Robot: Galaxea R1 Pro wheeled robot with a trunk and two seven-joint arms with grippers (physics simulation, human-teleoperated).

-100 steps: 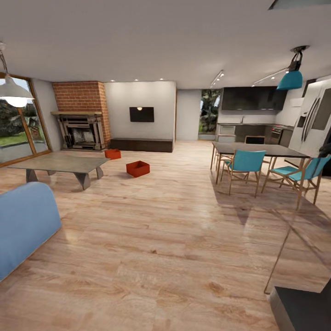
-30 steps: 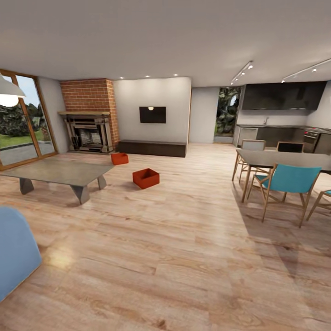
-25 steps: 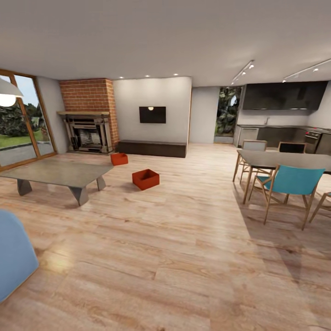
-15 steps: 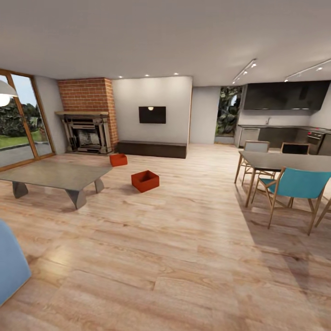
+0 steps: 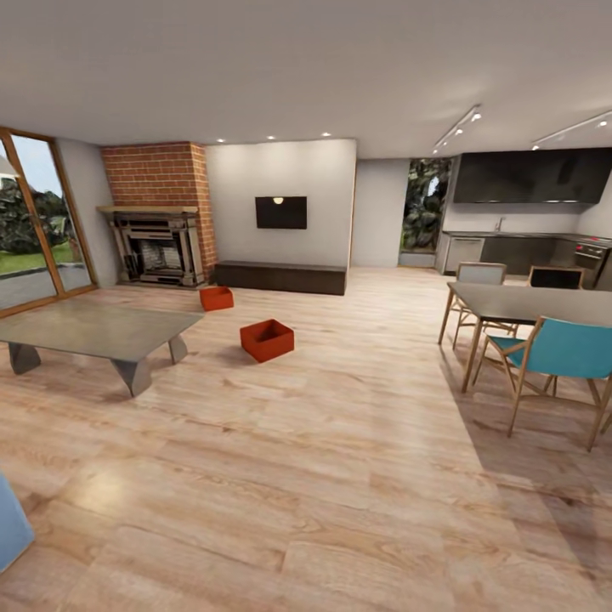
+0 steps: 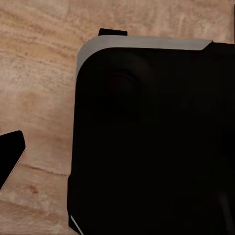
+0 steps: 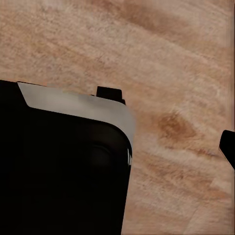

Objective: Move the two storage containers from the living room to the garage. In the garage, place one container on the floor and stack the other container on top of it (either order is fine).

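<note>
Two orange-red storage containers stand on the light wood-plank floor of the living room in the head view. The nearer container (image 5: 267,340) sits open-topped just right of the low table. The farther container (image 5: 217,298) lies near the brick fireplace (image 5: 157,246). Both are several steps ahead of me and out of arm's reach. A left gripper fingertip (image 6: 11,156) shows dark at the wrist picture's edge, over bare planks beside my black base (image 6: 152,142). A right gripper fingertip (image 7: 229,147) shows likewise. Each stands far off the view's centre with nothing held.
A grey low table (image 5: 93,331) stands left of the containers. A long dark cabinet (image 5: 280,278) and black screen (image 5: 281,212) line the far wall. A dining table (image 5: 531,303) with a teal chair (image 5: 557,353) is at the right. A blue sofa corner (image 5: 10,531) is near left.
The whole head view has shifted as I rolled forward and turned: the sofa and hanging lamp slid further toward the left edge. The containers look slightly nearer and have not moved on the floor.
</note>
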